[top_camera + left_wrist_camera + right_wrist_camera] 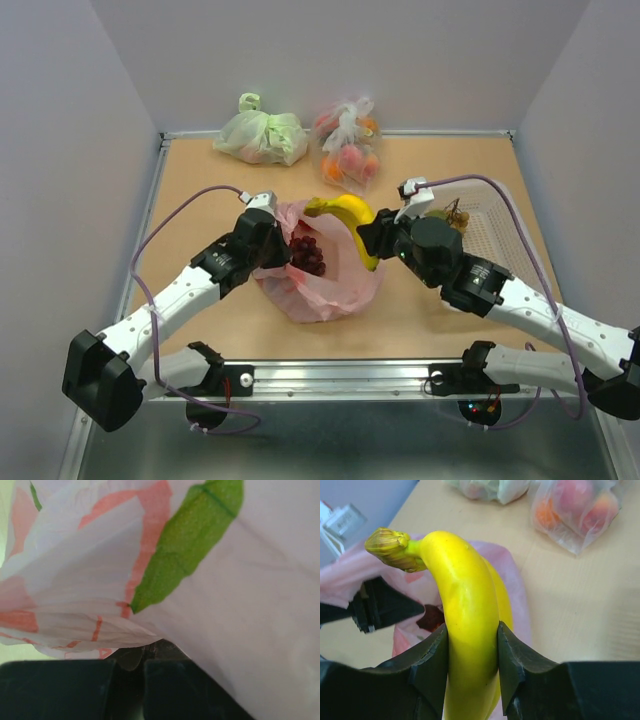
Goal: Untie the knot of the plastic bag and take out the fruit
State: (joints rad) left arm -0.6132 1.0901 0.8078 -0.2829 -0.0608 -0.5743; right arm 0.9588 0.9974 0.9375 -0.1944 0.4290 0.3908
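Right gripper (pixel 472 630), part-open, clamps the curved yellow banana (pixel 465 580) mid-body, at one o'clock of the thin pink plastic bag (pixel 325 290); I judge it firm, bruisable. Left gripper (pixel 272 240), closed tight, pins flimsy film at nine o'clock.

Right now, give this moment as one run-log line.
left jaws: shut on pink plastic bag | right jaws: shut on banana over bag | dark purple grapes: inside open bag

Table (pixel 450 310), centre: plastic bag (pixel 325 295) lay with grape bunch (pixel 308 255) inside. Left gripper (pixel 275 240) gripped its left rim. Banana (pixel 352 215) stood over its right rim, clamped in right gripper (pixel 372 238). Far edge: tied bag (pixel 262 137) left of fruit-filled bag (pixel 348 145). Right: basket (pixel 500 225).
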